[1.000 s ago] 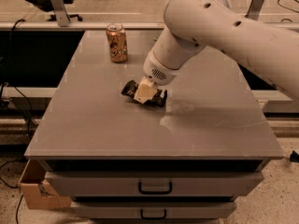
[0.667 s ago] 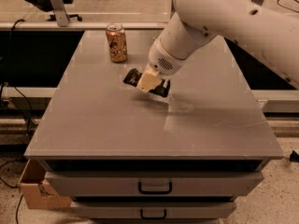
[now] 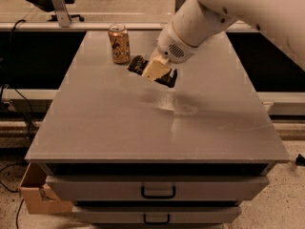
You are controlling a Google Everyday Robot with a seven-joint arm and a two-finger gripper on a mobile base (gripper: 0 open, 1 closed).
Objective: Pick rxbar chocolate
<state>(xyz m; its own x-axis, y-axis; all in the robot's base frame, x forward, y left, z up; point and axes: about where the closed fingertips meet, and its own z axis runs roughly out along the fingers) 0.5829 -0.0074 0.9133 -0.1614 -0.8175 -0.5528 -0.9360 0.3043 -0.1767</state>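
One relation settles the coming move: the small flat dark brown-black wrapped snack bar (image 3: 137, 65) lies not away from the claw (image 3: 155, 71) but inside it, crossing between the pale fingers. Farthest left, the orange-brown metal drink can (image 3: 119, 43) stands upright on the grey flat surface (image 3: 143, 132), a little to the left of the claw and beyond it, near the bar's left end but apart from it. Next comes that left end, poking out of the claw on the can's side and sitting slightly higher. Then comes the claw itself, closed on the bar's middle as far as can be judged. The bar's right end sticks out on the other side, lower and nearer the camera, so the long axis runs from upper left to lower right, tilted. Claw and bar look to hang clear of the surface, with a faint sheen and shadow lying beneath and to the right. The white rounded arm (image 3: 228, 8) rises up and to the right. The grasp appears made, so what remains is carrying the bar upward without knocking the can.
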